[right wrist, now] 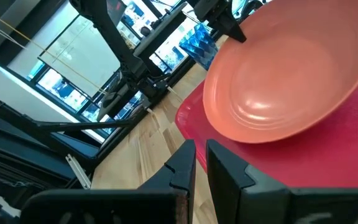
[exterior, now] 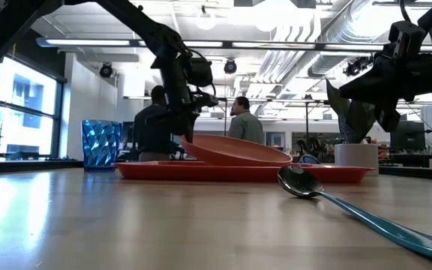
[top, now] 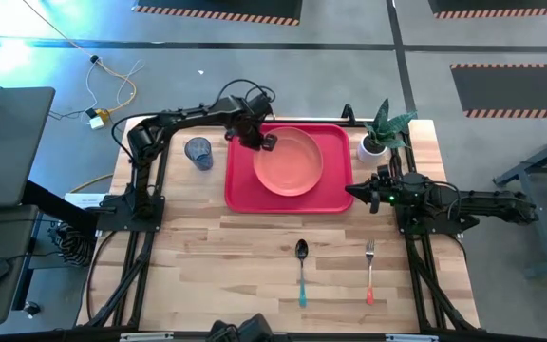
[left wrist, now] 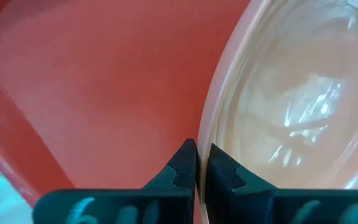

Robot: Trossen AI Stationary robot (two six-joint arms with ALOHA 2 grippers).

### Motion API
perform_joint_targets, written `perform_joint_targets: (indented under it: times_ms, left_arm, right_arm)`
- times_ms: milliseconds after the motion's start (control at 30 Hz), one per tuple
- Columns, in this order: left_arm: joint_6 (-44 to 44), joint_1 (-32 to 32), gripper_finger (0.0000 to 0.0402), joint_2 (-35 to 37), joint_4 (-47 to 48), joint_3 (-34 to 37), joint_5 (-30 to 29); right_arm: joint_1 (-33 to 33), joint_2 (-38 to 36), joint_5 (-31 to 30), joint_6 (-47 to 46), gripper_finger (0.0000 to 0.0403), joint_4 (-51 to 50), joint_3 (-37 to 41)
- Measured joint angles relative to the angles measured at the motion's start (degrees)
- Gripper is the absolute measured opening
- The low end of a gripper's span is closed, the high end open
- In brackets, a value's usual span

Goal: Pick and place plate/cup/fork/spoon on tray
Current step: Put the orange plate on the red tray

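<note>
The salmon-pink plate (top: pixel 290 160) sits tilted on the red tray (top: pixel 335 195) at the table's far middle. My left gripper (top: pixel 261 142) is shut on the plate's far-left rim. My right gripper (top: pixel 353 191) is shut and empty, hovering by the tray's near right corner. The blue cup (top: pixel 198 152) stands upright on the table left of the tray. The teal-handled spoon (top: pixel 301 269) and the orange-handled fork (top: pixel 369 271) lie flat on the table nearer the front edge. My left gripper pinches the plate's raised rim (left wrist: pixel 205 134) between its two fingers, one finger (left wrist: pixel 224 171) on the plate's inner side and one outside. The fingers come from above, pointing down. The held side (exterior: pixel 190 142) is raised; the opposite edge (exterior: pixel 283 159) rests on the tray.
A white pot with a green plant (top: pixel 375 141) stands at the tray's far right corner, close to my right arm. Bare wood lies between the tray and the cutlery. People stand in the room beyond the table (exterior: pixel 242 120).
</note>
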State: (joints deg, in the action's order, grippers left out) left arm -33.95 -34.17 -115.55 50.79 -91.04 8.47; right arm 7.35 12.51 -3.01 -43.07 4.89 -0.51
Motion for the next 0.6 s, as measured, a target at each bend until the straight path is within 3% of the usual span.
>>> perform_joint_targets:
  times_ms: [600]
  left_arm:
    - [0.49,0.32,0.0005,0.00,-0.88,0.19,-0.08]
  right_arm:
    - [0.00,0.00,0.00,0.00,0.0029,0.00,0.00]
